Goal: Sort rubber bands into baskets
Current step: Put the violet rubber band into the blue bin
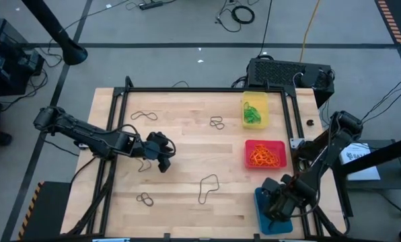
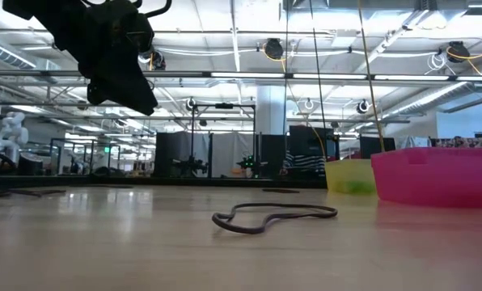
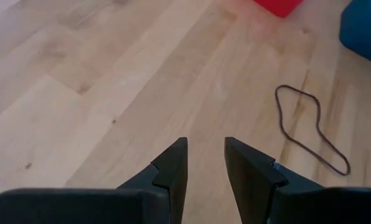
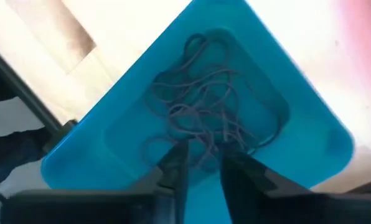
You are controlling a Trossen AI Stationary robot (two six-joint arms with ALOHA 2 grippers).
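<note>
My right gripper hangs open over the blue basket at the table's near right corner, pointing down at a tangle of dark rubber bands lying in it. The red basket holds orange bands, and the yellow basket behind it holds green ones. My left gripper is open and empty above the wood at left of centre. A loose dark band lies flat on the table ahead of it.
More dark bands lie loose on the table: two toward the far side, one near my left gripper, one near the front left and a larger one in the middle. A black box stands behind the yellow basket.
</note>
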